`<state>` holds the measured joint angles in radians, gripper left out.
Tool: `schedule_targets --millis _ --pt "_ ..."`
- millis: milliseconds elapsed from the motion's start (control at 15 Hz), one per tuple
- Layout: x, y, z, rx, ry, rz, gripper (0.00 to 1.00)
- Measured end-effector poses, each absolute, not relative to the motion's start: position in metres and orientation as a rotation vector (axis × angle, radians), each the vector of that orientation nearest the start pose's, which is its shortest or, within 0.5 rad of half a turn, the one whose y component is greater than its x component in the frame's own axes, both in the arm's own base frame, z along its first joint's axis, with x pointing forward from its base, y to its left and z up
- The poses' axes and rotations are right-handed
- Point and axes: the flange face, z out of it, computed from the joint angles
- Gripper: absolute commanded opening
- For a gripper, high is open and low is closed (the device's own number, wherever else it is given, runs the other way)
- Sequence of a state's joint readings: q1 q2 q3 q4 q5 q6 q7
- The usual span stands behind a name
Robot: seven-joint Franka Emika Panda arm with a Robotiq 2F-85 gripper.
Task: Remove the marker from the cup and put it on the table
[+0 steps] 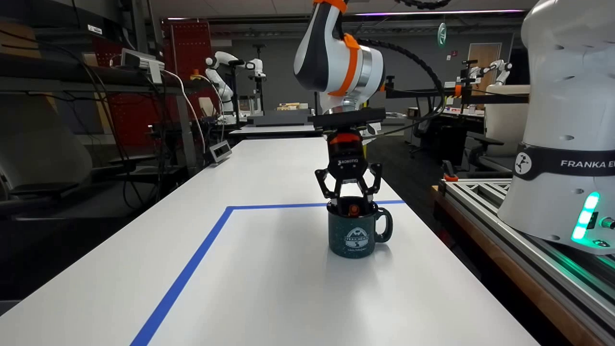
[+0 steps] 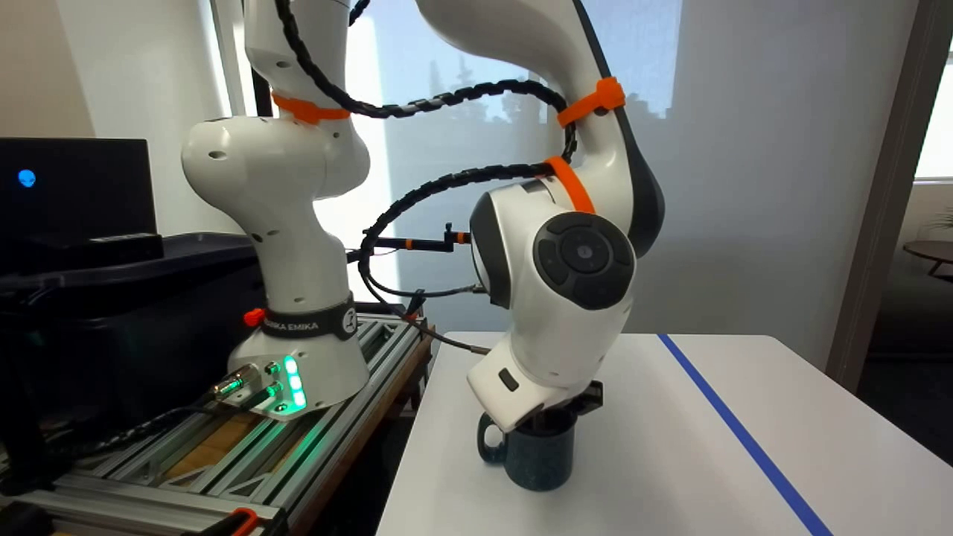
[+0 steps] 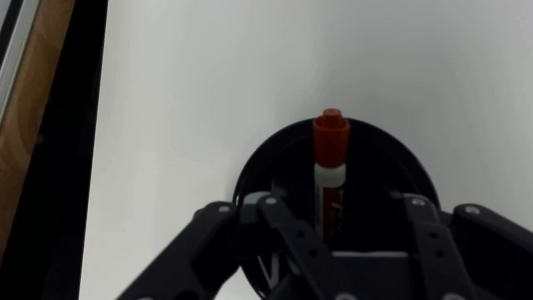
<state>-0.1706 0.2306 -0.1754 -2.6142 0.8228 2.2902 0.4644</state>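
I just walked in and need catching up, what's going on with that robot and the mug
A robot arm has its open pincer partly inside a dark green mug that stands upright on the white table. The red-capped marker is in the mug, with a gap to the pincer on either side, so it isn't gripped or taken out yet.

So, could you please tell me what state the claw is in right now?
The claw is open and holding nothing; in the wrist view, the marker inside the cup has a gap on either side.
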Motion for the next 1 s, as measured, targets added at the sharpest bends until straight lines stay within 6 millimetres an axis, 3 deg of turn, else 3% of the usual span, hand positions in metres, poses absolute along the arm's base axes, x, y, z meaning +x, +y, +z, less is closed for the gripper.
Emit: schedule_targets --millis 133,267,333,467,800,1000 --pt "0.352 -0.113 0.142 -1.918 1.850 0.716 0.46" --pt "0.353 -0.111 0.141 -1.916 1.841 0.715 0.33" --pt "0.354 -0.109 0.141 -1.917 1.835 0.713 0.18" --pt "0.355 -0.106 0.141 -1.918 1.824 0.711 0.01" --pt "0.358 -0.105 0.143 -1.936 1.793 0.697 0.05" --pt "0.360 -0.103 0.156 -1.931 1.766 0.684 0.05"
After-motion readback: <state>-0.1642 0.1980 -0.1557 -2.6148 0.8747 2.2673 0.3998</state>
